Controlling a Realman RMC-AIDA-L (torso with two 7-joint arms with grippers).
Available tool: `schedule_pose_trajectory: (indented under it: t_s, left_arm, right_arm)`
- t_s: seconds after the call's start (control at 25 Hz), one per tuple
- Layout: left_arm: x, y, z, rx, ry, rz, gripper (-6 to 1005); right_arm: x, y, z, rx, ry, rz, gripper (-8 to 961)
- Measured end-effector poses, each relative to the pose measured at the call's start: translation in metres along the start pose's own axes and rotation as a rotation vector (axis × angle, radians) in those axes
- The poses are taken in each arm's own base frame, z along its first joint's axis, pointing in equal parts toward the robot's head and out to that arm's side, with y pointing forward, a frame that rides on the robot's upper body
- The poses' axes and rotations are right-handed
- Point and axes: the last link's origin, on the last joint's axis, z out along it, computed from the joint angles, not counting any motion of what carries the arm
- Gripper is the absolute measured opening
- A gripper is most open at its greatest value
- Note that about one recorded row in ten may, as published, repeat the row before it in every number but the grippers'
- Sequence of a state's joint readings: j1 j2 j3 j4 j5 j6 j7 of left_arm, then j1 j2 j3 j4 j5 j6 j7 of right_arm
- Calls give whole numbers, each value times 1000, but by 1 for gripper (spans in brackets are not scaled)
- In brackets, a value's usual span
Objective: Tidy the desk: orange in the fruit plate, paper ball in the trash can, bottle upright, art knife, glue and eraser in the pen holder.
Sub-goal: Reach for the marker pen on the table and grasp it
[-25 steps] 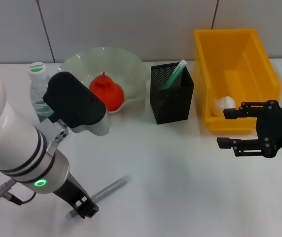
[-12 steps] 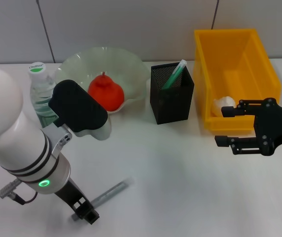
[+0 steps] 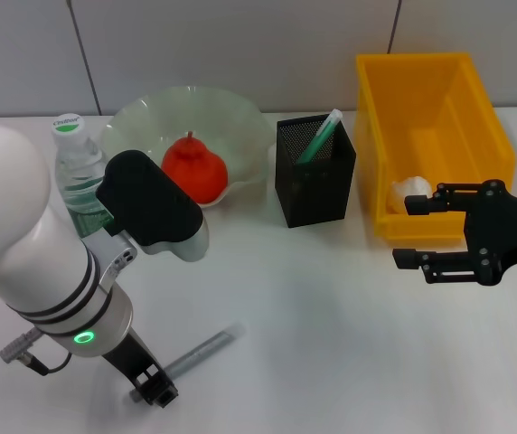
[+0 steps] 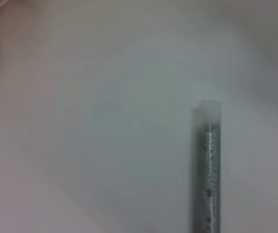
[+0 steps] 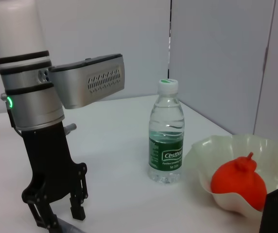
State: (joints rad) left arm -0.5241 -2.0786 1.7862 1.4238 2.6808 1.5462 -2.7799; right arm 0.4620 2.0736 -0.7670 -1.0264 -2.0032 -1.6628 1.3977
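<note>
Reaching down at the near edge of the table [image 3: 331,362], the left gripper [image 3: 153,387] has its fingers open around one end of a thin grey knife [image 3: 200,348] that lies flat. The right gripper [image 3: 412,232] waits beside the yellow bin [image 3: 430,99], fingers spread apart, holding nothing. A paper ball [image 3: 409,192] sits inside the bin. Farther back, the orange [image 3: 195,167] rests in the green plate [image 3: 231,117]. The bottle [image 3: 76,172] stands upright beside it. A green pen [image 3: 320,136] sticks out of the black holder [image 3: 314,176].
</note>
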Motion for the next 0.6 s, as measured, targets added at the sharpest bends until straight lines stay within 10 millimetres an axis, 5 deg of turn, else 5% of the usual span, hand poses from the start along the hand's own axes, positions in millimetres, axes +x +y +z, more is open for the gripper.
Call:
schedule_pose_trajectory:
  t_s: [0.32,0.6]
  left_arm:
    - [0,2,1,-2,-4,11,354]
    - [0,4,4,-5,-23,22,356]
  right_arm:
    - [0,0,0,0,0,1,724]
    - [0,0,0,0,0,1,724]
